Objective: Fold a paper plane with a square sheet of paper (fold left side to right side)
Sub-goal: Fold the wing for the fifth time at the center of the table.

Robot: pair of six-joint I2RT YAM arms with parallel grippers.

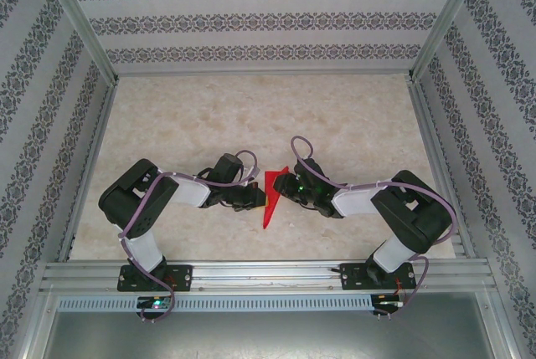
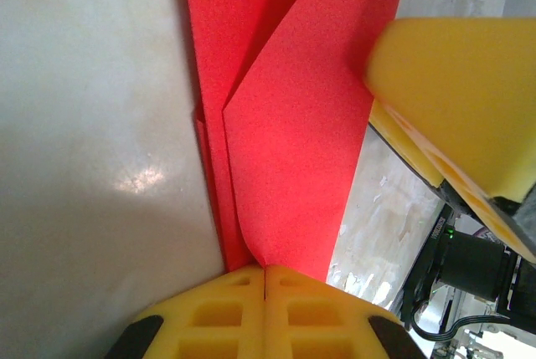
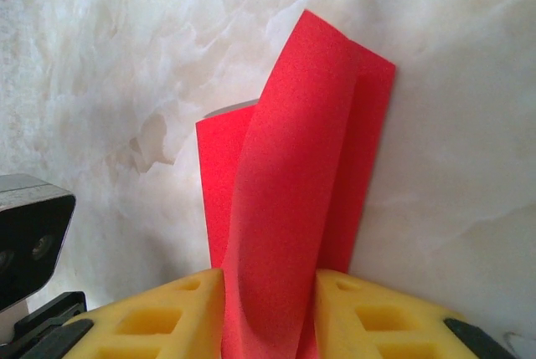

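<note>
Seen from the top camera, both arms reach inward from their bases at the near edge of the pale marbled worktop (image 1: 251, 116), elbows cocked outward and forearms angled toward the centre. The left gripper (image 1: 256, 200) and the right gripper (image 1: 286, 191) face each other across the red paper (image 1: 272, 200). The paper is a narrow creased shape between them at mid-worktop, with its pointed end toward the bases.

From the left wrist, the left gripper (image 2: 265, 277) is clenched. Its two yellow fingers (image 2: 218, 313) press flush together on the edge of the red paper (image 2: 293, 125). The sheet runs away from them in overlapping folded layers, with a diagonal crease crossing the upper half. The glossy worktop (image 2: 92, 125) lies to the left. A yellow finger of the right gripper (image 2: 461, 100) hangs over the paper's right-hand edge, with dark arm hardware below it.

From the right wrist, the right gripper (image 3: 268, 313) is parted, its yellow fingers (image 3: 167, 321) standing either side of the red paper (image 3: 285, 175). A loose flap curls upright out of the gap while flatter layers lie behind it on the worktop (image 3: 435, 83). The paper fills the gap, but whether the fingers press on it cannot be told
</note>
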